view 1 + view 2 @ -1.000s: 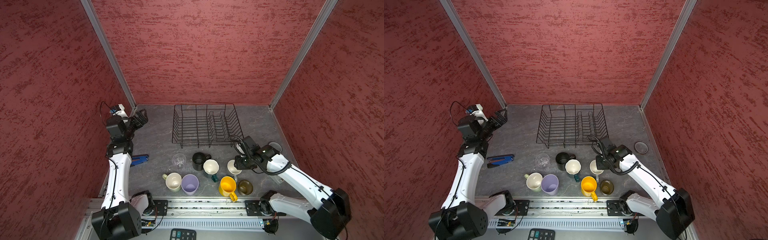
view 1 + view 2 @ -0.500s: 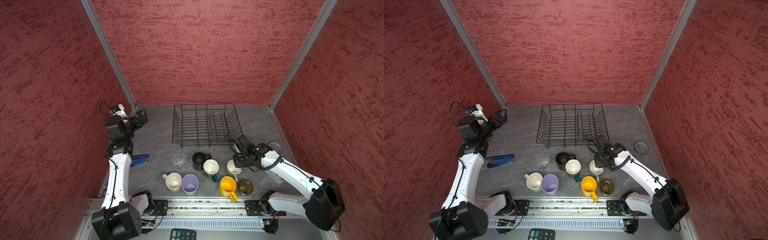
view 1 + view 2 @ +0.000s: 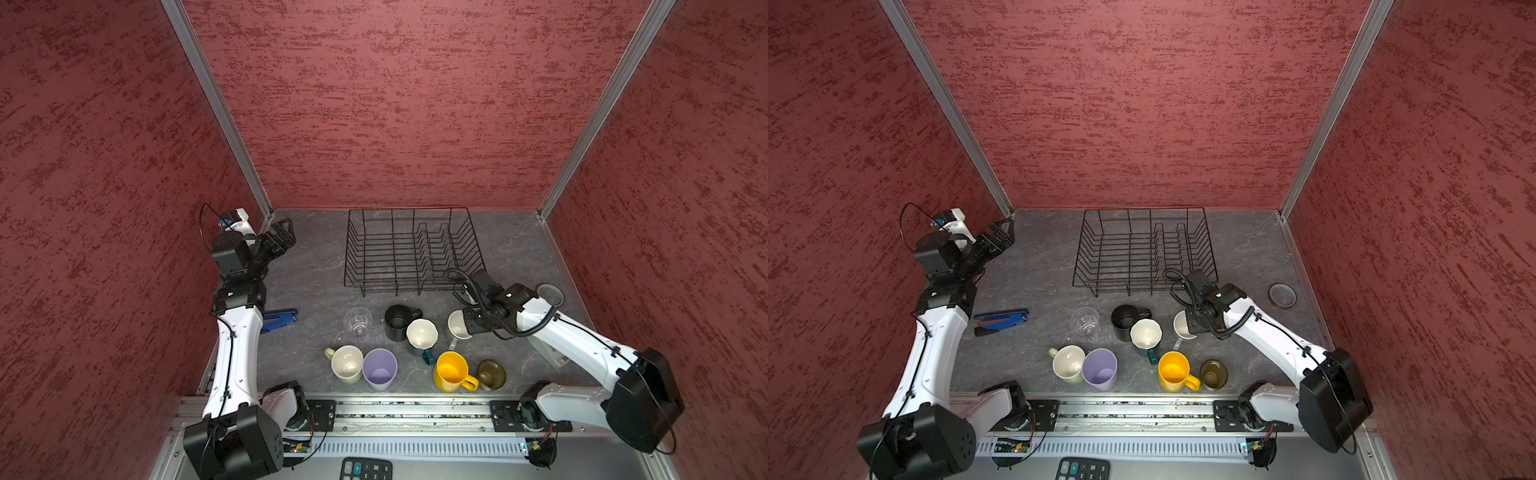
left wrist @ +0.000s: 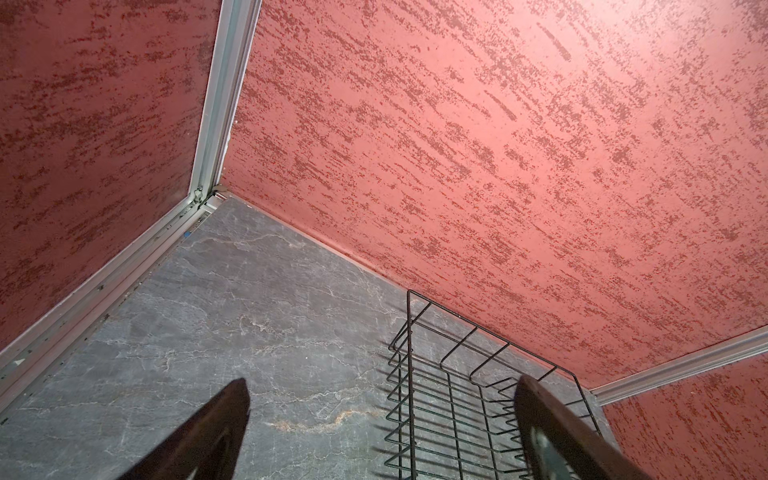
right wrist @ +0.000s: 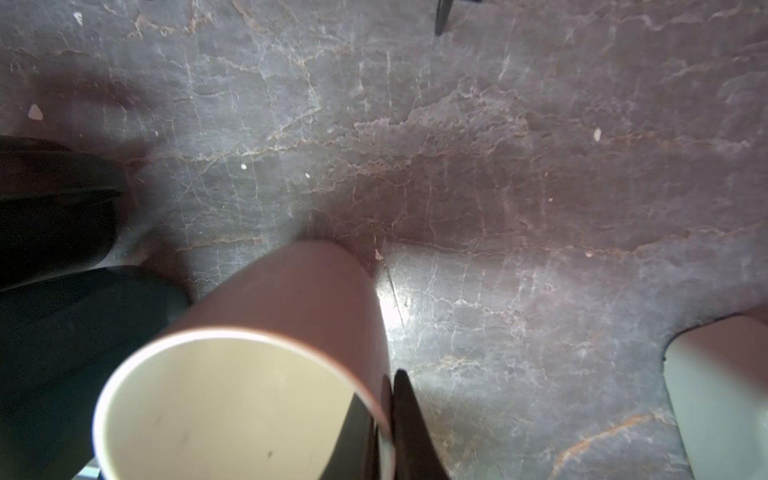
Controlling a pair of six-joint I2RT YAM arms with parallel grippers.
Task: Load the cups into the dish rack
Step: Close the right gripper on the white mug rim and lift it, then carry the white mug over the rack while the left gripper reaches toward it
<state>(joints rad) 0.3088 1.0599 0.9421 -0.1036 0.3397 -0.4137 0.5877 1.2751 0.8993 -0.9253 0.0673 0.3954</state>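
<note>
Dish rack [image 3: 411, 249] sits back middle of the table [image 3: 316, 270], and I see only bare wire and prongs inside it. All eight cups stand upright in front of it, outside. My left gripper [image 3: 282, 232] hangs by the back left corner, jaws spread wide. My right gripper [image 5: 384, 415] is clamped on the rim of the grey mug [image 5: 232, 395], one finger inside and one outside; that mug stands near the rack's front right corner. The lilac tumbler [image 3: 379, 369] is in the front row, tight against the pale-green mug [image 3: 347, 364] on its left. The yellow mug [image 3: 451, 371] is further right, same row. The black mug [image 3: 398, 322] sits in the middle row, tight beside the teal mug [image 3: 422, 334]. The brown mug [image 3: 491, 374] is just beside the yellow one's handle. The clear glass [image 3: 357, 322] stands left of the black mug. Every interior I can see shows just its own walls and bottom.
</note>
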